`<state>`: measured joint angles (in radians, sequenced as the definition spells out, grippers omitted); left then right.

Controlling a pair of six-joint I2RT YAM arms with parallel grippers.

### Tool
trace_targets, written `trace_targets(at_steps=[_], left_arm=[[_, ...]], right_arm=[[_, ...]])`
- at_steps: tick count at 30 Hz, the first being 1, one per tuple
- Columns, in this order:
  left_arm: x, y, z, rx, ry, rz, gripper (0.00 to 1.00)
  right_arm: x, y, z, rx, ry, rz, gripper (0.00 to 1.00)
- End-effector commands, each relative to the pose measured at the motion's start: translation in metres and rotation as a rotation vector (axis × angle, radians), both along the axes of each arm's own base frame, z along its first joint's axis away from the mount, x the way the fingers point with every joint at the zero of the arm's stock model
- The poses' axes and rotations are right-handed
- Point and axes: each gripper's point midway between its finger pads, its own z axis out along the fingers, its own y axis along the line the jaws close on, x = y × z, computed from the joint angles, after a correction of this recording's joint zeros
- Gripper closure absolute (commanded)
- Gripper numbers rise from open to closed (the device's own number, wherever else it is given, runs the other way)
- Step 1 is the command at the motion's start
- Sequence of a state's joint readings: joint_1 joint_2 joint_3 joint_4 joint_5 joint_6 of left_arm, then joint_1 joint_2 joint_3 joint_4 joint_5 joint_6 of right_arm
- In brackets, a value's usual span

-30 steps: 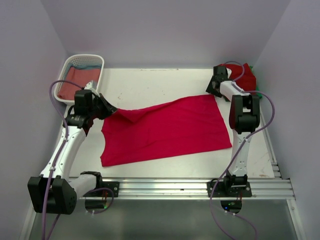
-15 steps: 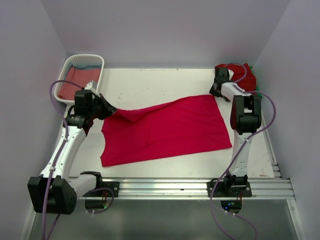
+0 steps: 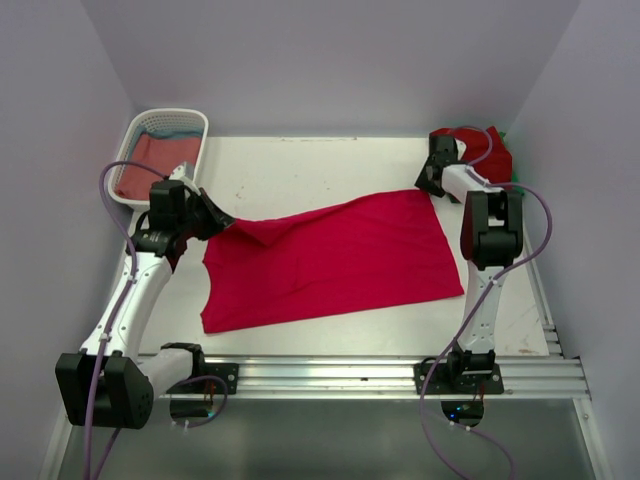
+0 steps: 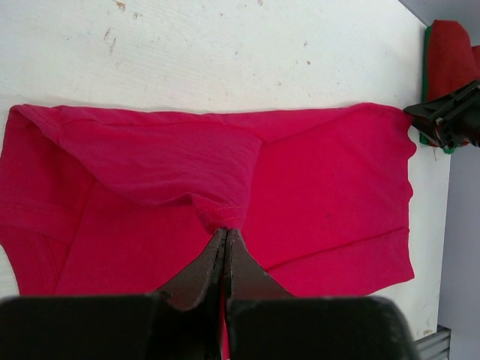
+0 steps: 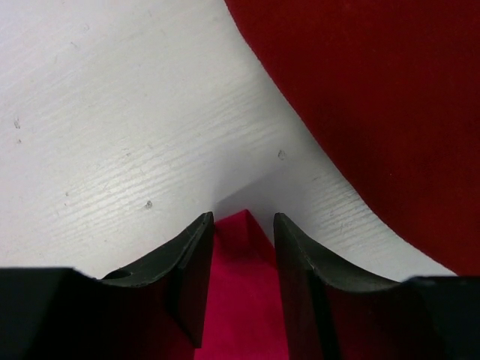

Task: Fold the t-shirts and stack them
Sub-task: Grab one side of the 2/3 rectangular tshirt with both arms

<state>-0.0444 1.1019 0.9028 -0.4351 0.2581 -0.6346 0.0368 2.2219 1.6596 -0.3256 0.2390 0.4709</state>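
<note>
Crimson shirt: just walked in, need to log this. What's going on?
The left gripper is shut on a pinch of the crimson t-shirt, holding its left edge up off the table. The right gripper is open, fingers straddling the shirt's far right corner. A darker red t-shirt lies beyond it; more cloth sits in the white basket.

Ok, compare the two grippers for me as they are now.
The left gripper has fingers shut, pinching a fold of the crimson t-shirt; the right gripper has fingers apart, straddling its corner unclamped. The left is at the shirt's far left end, the right at its far right corner. Both are at the same shirt.
</note>
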Motion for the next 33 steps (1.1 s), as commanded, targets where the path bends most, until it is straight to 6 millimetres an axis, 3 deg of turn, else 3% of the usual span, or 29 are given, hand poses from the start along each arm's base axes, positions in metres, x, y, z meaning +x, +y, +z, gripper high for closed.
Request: trace_targets(at_steps=[1, 14, 16, 20, 33], left_arm=[[0.003, 0.002, 0.003, 0.013, -0.029, -0.007, 1.00], [0.002, 0.001, 0.001, 0.010, -0.027, -0.009, 1.00], [0.002, 0.001, -0.001, 0.011, -0.023, -0.009, 1.00], [0.001, 0.001, -0.003, 0.010, -0.020, -0.010, 1.00], [0.002, -0.002, 0.016, -0.003, -0.065, -0.024, 1.00]], right_arm=[[-0.010, 0.002, 0.022, 0.014, -0.010, 0.011, 0.58], [-0.013, 0.010, 0.034, 0.052, -0.050, 0.030, 0.66], [-0.010, 0.010, 0.037, 0.052, -0.061, 0.031, 0.72], [-0.008, 0.012, 0.040, 0.059, -0.066, 0.039, 0.99], [-0.015, 0.005, 0.079, 0.015, -0.131, 0.038, 1.00]])
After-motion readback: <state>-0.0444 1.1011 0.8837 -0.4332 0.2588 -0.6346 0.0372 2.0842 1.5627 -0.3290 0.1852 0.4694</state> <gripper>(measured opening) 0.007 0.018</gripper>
